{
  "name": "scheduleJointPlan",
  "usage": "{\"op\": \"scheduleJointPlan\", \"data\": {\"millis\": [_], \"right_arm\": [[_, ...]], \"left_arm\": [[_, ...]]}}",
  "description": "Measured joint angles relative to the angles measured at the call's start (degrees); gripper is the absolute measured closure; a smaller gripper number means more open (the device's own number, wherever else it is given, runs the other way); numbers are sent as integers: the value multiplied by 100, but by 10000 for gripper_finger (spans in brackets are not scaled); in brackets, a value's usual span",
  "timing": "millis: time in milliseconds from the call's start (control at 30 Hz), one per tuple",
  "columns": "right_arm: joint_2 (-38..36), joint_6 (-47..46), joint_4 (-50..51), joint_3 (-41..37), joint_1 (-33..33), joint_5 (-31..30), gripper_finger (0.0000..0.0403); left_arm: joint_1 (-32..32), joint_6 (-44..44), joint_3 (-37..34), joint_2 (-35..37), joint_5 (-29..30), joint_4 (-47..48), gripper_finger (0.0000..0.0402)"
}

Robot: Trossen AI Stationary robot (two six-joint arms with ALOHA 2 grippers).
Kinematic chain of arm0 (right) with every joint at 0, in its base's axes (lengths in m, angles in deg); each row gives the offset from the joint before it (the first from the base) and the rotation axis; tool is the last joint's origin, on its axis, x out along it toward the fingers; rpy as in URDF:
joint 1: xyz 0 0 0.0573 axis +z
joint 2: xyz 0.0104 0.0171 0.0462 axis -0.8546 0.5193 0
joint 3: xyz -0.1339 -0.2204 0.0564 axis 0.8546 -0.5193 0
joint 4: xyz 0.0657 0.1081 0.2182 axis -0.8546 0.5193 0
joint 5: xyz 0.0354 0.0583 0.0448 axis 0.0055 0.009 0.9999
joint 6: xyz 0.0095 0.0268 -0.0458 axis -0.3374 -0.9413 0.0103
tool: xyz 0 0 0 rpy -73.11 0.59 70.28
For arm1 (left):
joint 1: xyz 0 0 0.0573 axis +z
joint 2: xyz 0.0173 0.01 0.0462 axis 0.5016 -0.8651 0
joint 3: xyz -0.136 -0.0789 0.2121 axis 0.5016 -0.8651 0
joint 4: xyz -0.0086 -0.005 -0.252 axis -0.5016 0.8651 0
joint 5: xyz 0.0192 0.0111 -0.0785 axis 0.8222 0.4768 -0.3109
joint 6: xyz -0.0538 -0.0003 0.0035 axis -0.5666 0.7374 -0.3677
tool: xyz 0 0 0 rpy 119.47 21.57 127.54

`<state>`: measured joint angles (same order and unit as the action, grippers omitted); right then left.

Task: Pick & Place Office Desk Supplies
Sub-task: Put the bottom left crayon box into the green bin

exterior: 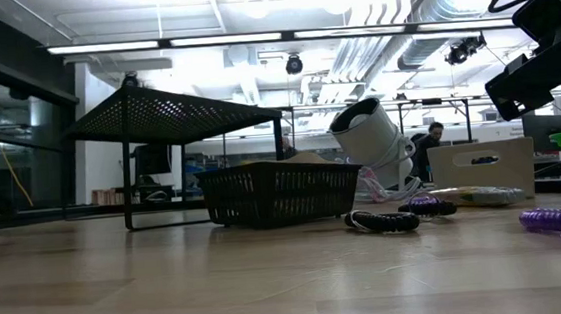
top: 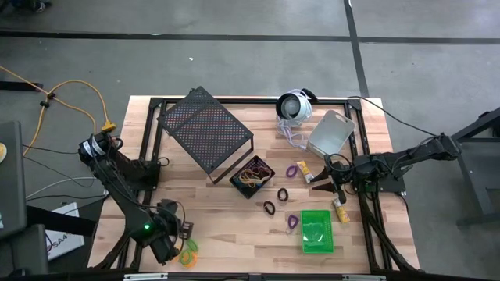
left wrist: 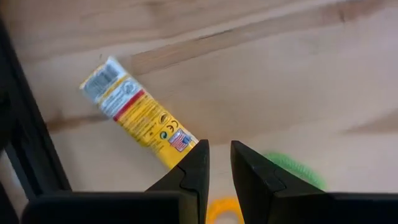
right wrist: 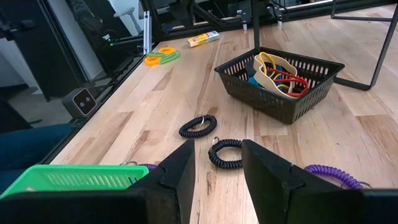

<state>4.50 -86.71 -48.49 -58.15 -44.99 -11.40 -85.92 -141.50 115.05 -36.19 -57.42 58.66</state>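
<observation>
Black fingers (left wrist: 189,174) of the left gripper (left wrist: 216,163) stand with only a narrow gap between them, and nothing is pinched there. Just past their tips a yellow tube (left wrist: 138,112) lies flat on the wooden desk (left wrist: 280,81), and beside the tips a green loop (left wrist: 292,169) and an orange loop (left wrist: 224,208) show partly. In the high view this gripper (top: 173,248) is at the near left corner of the desk, next to these loops (top: 188,251).

The fingers (right wrist: 180,174) of the right gripper (right wrist: 217,163) are spread apart and hold nothing. They hover above the desk. In front of them lie two black coil loops (right wrist: 225,153), and a purple coil (right wrist: 333,174) is to one side. The green bin (right wrist: 68,178) is at the other side. Farther off stands the black bin (right wrist: 280,78) with yellow, red and blue loops inside. In the high view the right gripper (top: 332,187) is at the right side of the desk, near small yellow pieces (top: 305,170), and the green bin (top: 316,232) is near it. The grey bin (top: 332,133) lies tilted by the white device (top: 293,105). The mesh rack (top: 205,129) stands at the far side.
</observation>
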Motion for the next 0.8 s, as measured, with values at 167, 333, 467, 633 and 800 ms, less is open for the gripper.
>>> {"op": "scheduleJointPlan", "data": {"millis": [167, 333, 467, 633, 800], "right_arm": [[0, 0, 0, 0, 1, 0, 283], [-1, 0, 0, 0, 1, 0, 283], [0, 0, 0, 0, 1, 0, 283], [-1, 0, 0, 0, -1, 0, 283], [-2, 0, 0, 0, -1, 0, 283]], "left_arm": [[2, 1262, 0, 0, -33, -107, 340], [2, 2499, 0, 0, -47, -105, 340], [2, 3930, 0, 2, -142, -100, 340], [-10, 5817, 0, 2, -314, -99, 340], [-50, 7221, 0, 2, -554, -70, 340]]}}
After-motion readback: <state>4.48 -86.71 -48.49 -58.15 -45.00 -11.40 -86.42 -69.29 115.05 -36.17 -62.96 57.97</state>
